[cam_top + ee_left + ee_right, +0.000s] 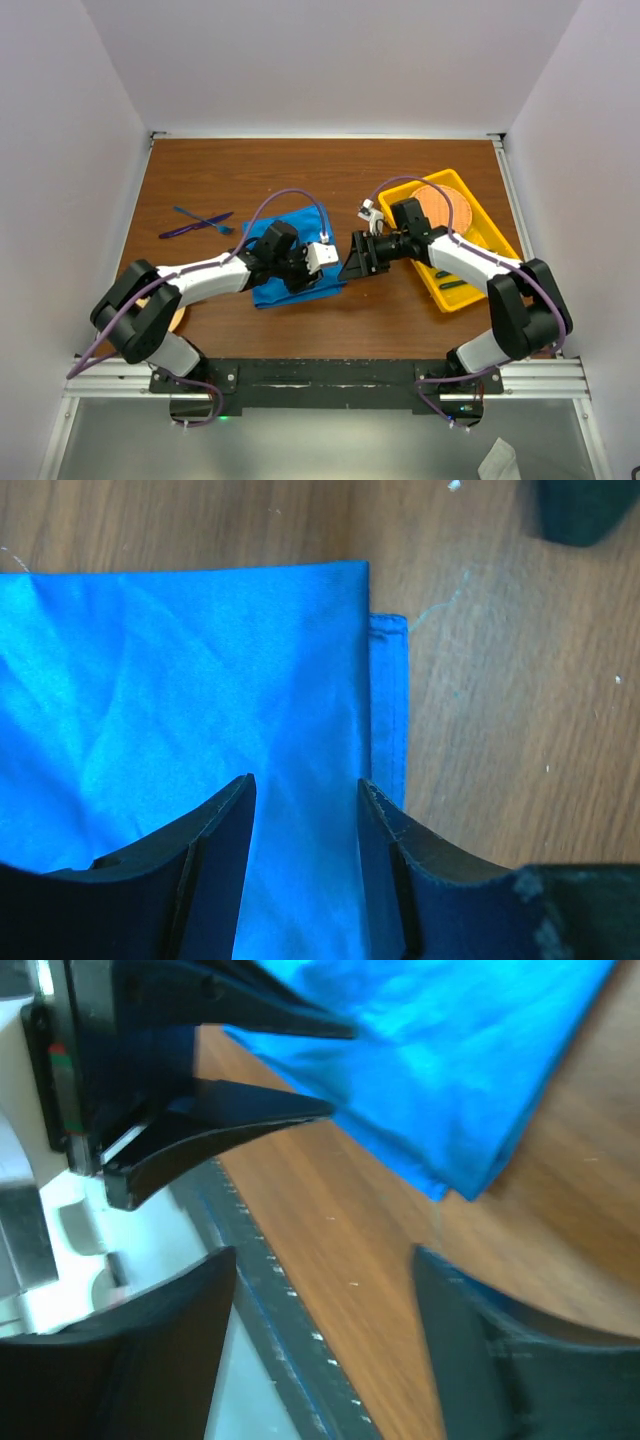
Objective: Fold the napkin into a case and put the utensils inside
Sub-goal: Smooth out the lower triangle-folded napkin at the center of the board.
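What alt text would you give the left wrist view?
A folded blue napkin lies flat on the wooden table, a lower layer's hemmed edge peeking out on its right. The left gripper hangs over it, jaws apart.

Napkin [268, 292] partly under left arm [205, 270]; utensils [198, 223] tiny.

Bright, even light, soft sheen on the napkin [150, 700], right wrist view blurred.

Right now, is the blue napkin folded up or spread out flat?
Folded. The napkin has a top layer ending in a straight edge, and a hemmed lower layer peeks out beside it.
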Action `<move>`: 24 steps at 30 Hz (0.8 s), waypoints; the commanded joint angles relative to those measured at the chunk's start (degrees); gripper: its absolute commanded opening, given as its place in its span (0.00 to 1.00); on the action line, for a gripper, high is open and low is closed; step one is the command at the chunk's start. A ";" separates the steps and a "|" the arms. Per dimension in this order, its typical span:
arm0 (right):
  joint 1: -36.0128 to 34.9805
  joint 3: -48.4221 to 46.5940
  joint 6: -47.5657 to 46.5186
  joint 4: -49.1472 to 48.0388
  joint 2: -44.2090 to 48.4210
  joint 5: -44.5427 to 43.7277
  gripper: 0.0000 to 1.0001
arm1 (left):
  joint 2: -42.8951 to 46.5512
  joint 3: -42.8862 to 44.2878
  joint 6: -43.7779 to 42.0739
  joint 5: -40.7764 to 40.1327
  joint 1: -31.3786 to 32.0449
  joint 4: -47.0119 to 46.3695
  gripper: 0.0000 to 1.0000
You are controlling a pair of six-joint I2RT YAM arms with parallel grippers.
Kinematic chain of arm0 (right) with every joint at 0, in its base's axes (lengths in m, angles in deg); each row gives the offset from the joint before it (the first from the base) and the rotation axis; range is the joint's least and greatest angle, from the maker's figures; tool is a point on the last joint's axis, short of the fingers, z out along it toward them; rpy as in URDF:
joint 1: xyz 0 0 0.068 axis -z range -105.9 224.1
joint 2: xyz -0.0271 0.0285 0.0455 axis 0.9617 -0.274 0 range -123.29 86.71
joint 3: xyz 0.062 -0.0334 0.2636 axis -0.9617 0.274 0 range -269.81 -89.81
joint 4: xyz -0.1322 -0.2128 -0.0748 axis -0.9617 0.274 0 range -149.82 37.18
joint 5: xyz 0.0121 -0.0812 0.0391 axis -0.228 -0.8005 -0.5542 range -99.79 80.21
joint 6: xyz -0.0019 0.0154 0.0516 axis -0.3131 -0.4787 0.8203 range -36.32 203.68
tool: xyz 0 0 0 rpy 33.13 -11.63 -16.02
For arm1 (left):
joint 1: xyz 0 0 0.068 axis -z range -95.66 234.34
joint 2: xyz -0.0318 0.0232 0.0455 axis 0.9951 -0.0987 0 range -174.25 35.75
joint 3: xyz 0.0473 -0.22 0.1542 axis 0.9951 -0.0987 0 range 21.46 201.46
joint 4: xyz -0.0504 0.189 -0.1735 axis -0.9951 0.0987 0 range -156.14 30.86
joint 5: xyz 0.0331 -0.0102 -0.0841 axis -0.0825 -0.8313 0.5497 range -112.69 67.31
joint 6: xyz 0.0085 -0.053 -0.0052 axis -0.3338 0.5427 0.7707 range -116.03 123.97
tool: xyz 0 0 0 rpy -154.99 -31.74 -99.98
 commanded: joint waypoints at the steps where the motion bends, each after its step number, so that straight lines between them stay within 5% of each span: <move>1: 0.56 3.35 7.23 -11.66 -0.84 10.01 0.98 | 0.56 1.71 4.86 -0.40 0.05 -6.10 0.50; 6: 0.48 13.10 27.23 -31.76 1.96 7.12 0.98 | 2.41 -1.01 6.89 -1.55 0.14 -8.56 0.50; 13: 0.13 20.66 47.39 -46.55 4.78 -4.21 0.98 | 4.17 -4.79 5.66 -1.03 0.05 -12.16 0.52; 24: -2.42 25.07 54.44 -57.99 0.31 -8.97 0.98 | 11.01 -9.89 -8.48 4.25 0.05 -8.91 0.56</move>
